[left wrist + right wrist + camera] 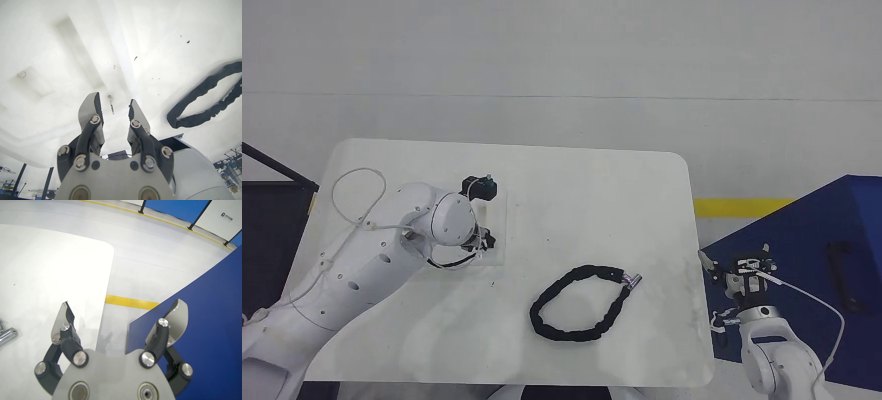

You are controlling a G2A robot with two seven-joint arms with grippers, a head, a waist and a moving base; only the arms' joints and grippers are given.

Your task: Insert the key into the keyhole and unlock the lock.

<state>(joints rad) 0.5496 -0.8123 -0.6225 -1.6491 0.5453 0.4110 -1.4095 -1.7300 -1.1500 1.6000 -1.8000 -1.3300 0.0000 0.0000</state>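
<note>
Left gripper [114, 103] hangs partly open just above the white foam tray [47, 56] at the left part of the table [642, 200]. The key [111, 106], a thin metal sliver, sits right between its fingers [97, 106], and neither pad is touching it. The tray's molded ridges run close past the key on both sides, so it's a tight spot. A few dark specks [135, 58] dot the surface beyond. The lock [196, 117], a black fabric-covered chain loop, lies well apart near the table's middle, with its shiny cylinder [7, 335] and keyhole [13, 330] facing the right edge. Right gripper [122, 305] is spread open, holding nothing, hanging off that edge over a blue panel [198, 294].
</note>
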